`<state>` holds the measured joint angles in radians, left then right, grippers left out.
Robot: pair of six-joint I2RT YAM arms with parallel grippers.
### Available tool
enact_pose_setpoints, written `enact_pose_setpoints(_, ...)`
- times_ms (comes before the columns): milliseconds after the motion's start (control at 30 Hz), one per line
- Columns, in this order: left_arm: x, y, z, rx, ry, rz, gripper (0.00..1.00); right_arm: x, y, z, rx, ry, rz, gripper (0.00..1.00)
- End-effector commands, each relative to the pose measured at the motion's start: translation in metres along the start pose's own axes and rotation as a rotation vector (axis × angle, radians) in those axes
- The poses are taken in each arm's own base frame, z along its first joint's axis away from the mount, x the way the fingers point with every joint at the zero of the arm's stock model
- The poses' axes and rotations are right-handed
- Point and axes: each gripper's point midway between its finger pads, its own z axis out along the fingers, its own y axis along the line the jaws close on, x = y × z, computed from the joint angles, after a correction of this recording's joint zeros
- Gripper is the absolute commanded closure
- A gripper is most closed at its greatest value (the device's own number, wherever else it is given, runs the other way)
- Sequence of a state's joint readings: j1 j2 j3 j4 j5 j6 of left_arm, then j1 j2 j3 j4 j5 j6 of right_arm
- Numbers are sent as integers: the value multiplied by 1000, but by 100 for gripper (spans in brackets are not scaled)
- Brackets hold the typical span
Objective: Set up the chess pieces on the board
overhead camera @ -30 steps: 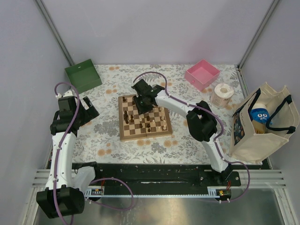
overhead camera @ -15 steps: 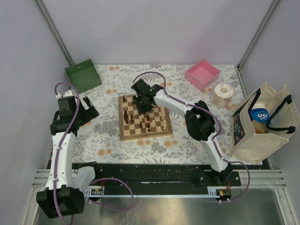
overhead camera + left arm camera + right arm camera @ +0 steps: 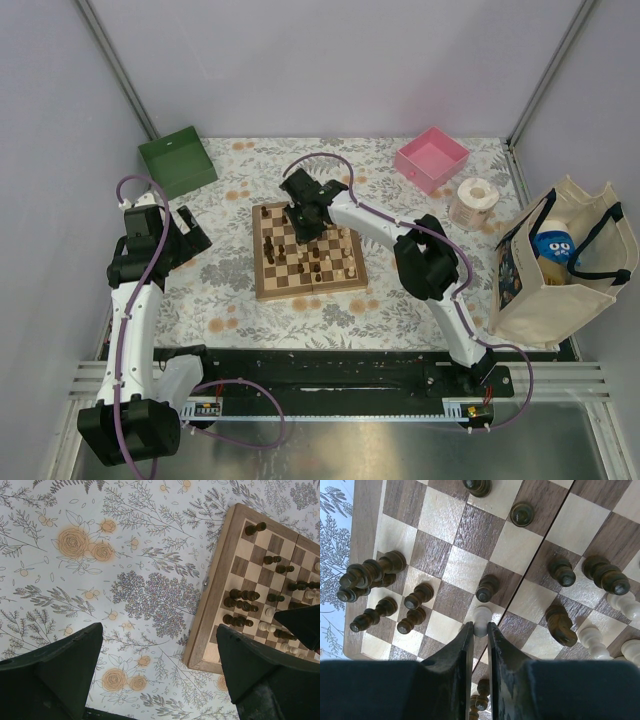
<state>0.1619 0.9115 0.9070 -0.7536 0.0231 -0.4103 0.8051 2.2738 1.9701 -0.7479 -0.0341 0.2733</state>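
Task piece: pale pawn, upright, long axis vertical, round head toward the camera. Pinched at the tips of the right gripper, fingers nearly pressed together. On the board, just beside the fold seam. dark pawn just beside it at 12 o'clock. Cluster of dark pieces at 9 o'clock near the board edge, tops fanned toward 9; toppled or just perspective, can't tell. More pale pieces at 4 o'clock.

Only in right wrist view: the pinch itself. In top view, pawn hidden under the right gripper, over the board's 12 o'clock half. Only in left wrist view: small metal catch on the board's side edge.

left gripper spread wide, over floral cloth at 9 o'clock of the board.

Outward in top view: green box at 10 o'clock, pink box at 2, paper roll at 3, tote bag at 4 with blue item inside. Print on tote's side too small to read.
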Motion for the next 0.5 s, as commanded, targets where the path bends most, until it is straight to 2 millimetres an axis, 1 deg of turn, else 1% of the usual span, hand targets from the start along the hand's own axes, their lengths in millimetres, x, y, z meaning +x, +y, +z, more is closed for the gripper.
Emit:
enact_pose_setpoints(0, -8, -4, -1, 27, -36, 8, 1, -36, 10, -38, -17, -136, -22, 80)
enact_pose_setpoints(67, -8, -4, -1, 26, -38, 7, 1, -44, 6, -49, 8, -170, -32, 81)
enact_pose_setpoints(233, -8, -4, -1, 27, -36, 8, 1, -49, -3, -76, 45, -238, -39, 82)
enact_pose_setpoints(367, -9, -4, -1, 25, -40, 7, 1, -46, -10, -93, 58, -281, -21, 82)
enact_pose_setpoints(467, -8, -4, -1, 27, -37, 8, 1, -33, -24, -94, 68, -280, 27, 82)
